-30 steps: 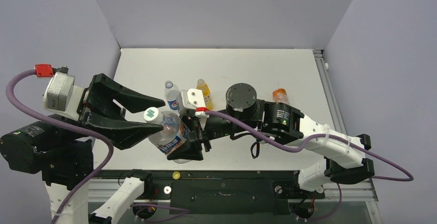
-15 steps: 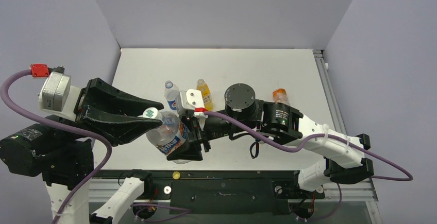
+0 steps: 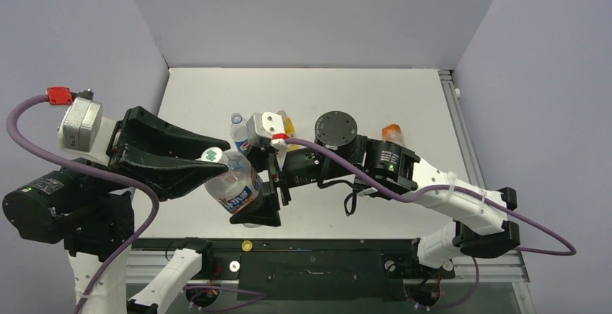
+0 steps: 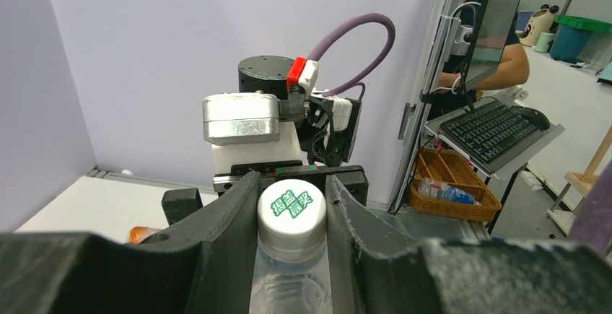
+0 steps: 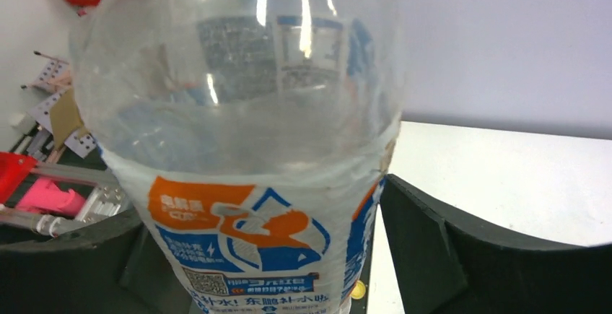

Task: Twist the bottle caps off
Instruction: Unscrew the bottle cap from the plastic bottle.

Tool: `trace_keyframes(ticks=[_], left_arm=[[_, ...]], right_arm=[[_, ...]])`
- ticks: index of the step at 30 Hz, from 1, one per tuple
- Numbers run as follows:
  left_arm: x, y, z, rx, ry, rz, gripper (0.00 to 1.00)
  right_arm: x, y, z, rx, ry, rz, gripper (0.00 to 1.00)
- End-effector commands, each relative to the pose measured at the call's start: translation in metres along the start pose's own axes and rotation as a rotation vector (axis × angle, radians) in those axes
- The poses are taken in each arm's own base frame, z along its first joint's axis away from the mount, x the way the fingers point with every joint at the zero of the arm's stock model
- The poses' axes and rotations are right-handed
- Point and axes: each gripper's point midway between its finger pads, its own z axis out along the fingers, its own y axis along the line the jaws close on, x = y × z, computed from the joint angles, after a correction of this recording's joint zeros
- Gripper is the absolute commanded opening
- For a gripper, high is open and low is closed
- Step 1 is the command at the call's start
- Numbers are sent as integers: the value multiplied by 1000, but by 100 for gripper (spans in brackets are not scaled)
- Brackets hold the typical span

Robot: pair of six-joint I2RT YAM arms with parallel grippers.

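Note:
A clear water bottle [image 3: 234, 184] with a white, blue and orange label hangs tilted above the table's near edge. Its whitish bottle cap [image 3: 211, 155] with green print is pinched by my left gripper [image 3: 210, 158], which is shut on it; the left wrist view shows the cap [image 4: 291, 206] tight between both fingers [image 4: 229, 221]. My right gripper [image 3: 261, 188] stands open around the bottle's body [image 5: 252, 148], with a gap between the right finger [image 5: 433, 245] and the label. Behind stand the Pepsi bottle [image 3: 241, 136] with its cap [image 3: 236, 118], the yellow juice bottle [image 3: 288, 122] half hidden, and the orange bottle [image 3: 392, 132].
A loose yellow cap [image 3: 247, 245] lies on the dark rail in front of the table. The right arm's round joint housing [image 3: 336, 132] sits between the yellow and orange bottles. The enclosure walls close in the table's left, back and right.
My left gripper closed onto the whitish cap. My right gripper then opened off the bottle's body, and the right wrist shifted slightly away from the near edge.

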Motion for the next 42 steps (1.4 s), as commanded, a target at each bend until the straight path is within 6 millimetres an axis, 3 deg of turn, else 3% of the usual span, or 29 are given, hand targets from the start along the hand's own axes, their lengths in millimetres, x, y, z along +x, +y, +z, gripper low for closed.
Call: trace_keyframes(ticks=[1, 9, 16, 22, 25, 33, 35, 42], left_arm=[[8, -2, -2, 16, 27, -26, 0], [9, 1, -2, 11, 28, -30, 0], [8, -1, -2, 7, 26, -23, 0], [6, 2, -1, 0, 20, -21, 0], [6, 4, -1, -7, 19, -19, 0], [15, 23, -2, -56, 51, -19, 0], [20, 29, -3, -74, 72, -13, 0], [26, 49, -7, -165, 99, 46, 0]], right_arm=[[-74, 5, -27, 0, -271, -14, 79], [-80, 18, -16, -111, -269, 8, 79], [-74, 20, -10, -160, -239, 29, 63], [-70, 23, -2, -210, -220, 48, 59], [-71, 22, 1, -217, -211, 59, 44], [-75, -10, -11, -59, -212, 63, 5], [-74, -19, -17, 5, -203, 46, 0], [-65, -45, -26, 176, -115, 6, 0]])
